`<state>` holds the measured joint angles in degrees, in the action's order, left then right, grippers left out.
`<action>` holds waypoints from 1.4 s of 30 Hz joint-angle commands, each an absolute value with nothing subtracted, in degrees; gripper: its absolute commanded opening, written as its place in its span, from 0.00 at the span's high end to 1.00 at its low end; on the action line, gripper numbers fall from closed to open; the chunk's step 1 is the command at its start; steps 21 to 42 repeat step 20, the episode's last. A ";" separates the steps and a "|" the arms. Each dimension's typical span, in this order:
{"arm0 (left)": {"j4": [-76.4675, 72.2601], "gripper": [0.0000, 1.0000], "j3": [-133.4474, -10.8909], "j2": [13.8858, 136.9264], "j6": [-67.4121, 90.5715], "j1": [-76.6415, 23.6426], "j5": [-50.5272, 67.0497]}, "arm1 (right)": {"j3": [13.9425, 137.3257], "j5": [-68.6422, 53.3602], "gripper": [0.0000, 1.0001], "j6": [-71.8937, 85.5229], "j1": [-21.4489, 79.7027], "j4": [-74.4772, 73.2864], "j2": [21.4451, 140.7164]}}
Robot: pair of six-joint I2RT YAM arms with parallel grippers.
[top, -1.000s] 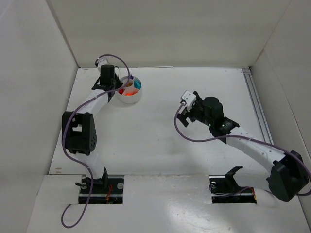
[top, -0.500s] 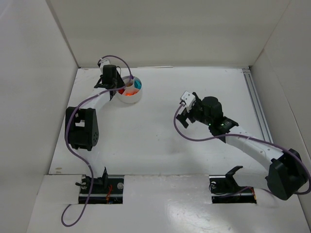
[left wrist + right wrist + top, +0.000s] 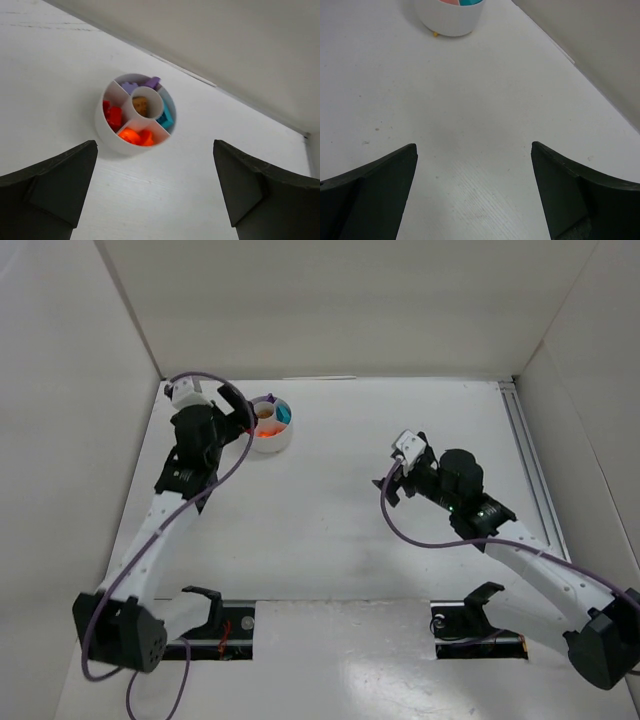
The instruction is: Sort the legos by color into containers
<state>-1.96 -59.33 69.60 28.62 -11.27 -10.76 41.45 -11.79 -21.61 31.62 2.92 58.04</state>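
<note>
The white round dish (image 3: 106,142) stands near the back left of the table, its containers being a central well ringed by divided sections. Inside lie purple legos (image 3: 152,82), red ones (image 3: 113,116), bright orange ones (image 3: 136,136), a teal one (image 3: 165,119) and a brown-orange one (image 3: 140,105) in the well. My left gripper (image 3: 154,146) hangs above and just short of the dish, open and holding nothing. In the top view it (image 3: 240,412) sits just left of the dish (image 3: 272,441). My right gripper (image 3: 474,145) is open over bare table, with the dish (image 3: 449,20) far ahead.
White walls enclose the table; the back wall (image 3: 235,45) runs close behind the dish and the left wall (image 3: 70,440) is near the left arm. A metal rail (image 3: 522,440) lines the right edge. A tiny yellow speck (image 3: 435,34) lies at the dish's foot.
My left gripper has opened wide and risen higher above the table. My right arm has shifted slightly to the right, still open.
</note>
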 commanded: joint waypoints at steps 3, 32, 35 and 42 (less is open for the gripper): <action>0.18 0.00 -46.34 54.69 36.28 -15.11 -8.01 | 38.67 -8.88 0.00 -17.06 30.76 -0.52 52.92; 7.90 0.00 -31.55 42.02 44.03 -24.35 -8.26 | 27.25 -3.08 0.00 -12.74 30.23 -7.29 34.02; 7.90 0.00 -31.55 42.02 44.03 -24.35 -8.26 | 27.25 -3.08 0.00 -12.74 30.23 -7.29 34.02; 7.90 0.00 -31.55 42.02 44.03 -24.35 -8.26 | 27.25 -3.08 0.00 -12.74 30.23 -7.29 34.02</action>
